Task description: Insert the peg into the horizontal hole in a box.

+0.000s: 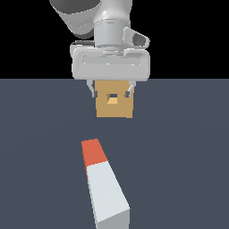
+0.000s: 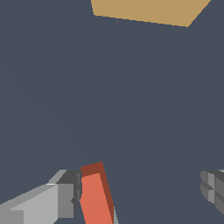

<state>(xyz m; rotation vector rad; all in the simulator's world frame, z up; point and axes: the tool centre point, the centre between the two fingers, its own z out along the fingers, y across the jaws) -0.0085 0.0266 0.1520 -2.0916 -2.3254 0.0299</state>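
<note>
The peg [image 1: 106, 188] lies flat on the dark floor, a long white bar with its orange-red end [image 1: 94, 152] turned toward the box [image 1: 114, 107]. The tan box stands farther back, and its small square hole [image 1: 113, 98] faces the exterior camera. My gripper [image 1: 112, 93] hangs open well above the floor, and in the exterior view its fingertips overlap the box's upper corners. In the wrist view the peg's orange end [image 2: 94, 199] lies between the spread fingers [image 2: 61, 199], close to one of them. My gripper [image 2: 139, 190] holds nothing. An edge of the box [image 2: 148, 11] shows beyond.
A plain dark grey floor [image 1: 179, 147] surrounds the peg and box, with black background behind it. No other objects show.
</note>
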